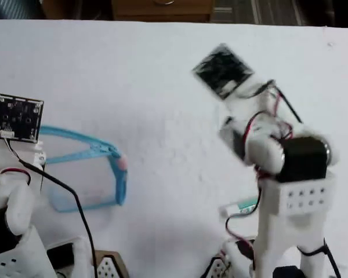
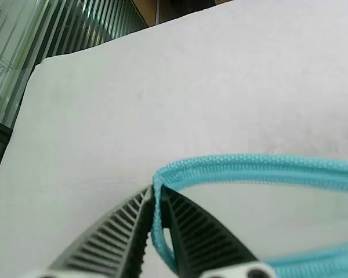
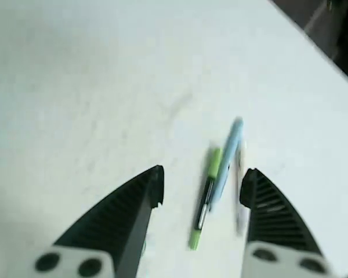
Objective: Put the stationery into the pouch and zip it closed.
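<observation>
we're picking up pens [image 3: 227, 155]: left gripper [image 2: 156, 197] pinches the pouch [image 2: 255, 165] rim, right gripper [image 3: 202, 176] hangs wide open, empty, and should drop onto 1.

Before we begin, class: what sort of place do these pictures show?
Probably an indoor robotics workbench: a white table, a robot arm, a clear zip pouch and pens laid out.

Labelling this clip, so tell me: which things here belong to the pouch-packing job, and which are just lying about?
Job: pouch, green pen, blue pen, whitish pen, left gripper shut on the pouch's zip edge, right gripper open above the pens.
Lying about: wooden furniture, window blinds.
</observation>
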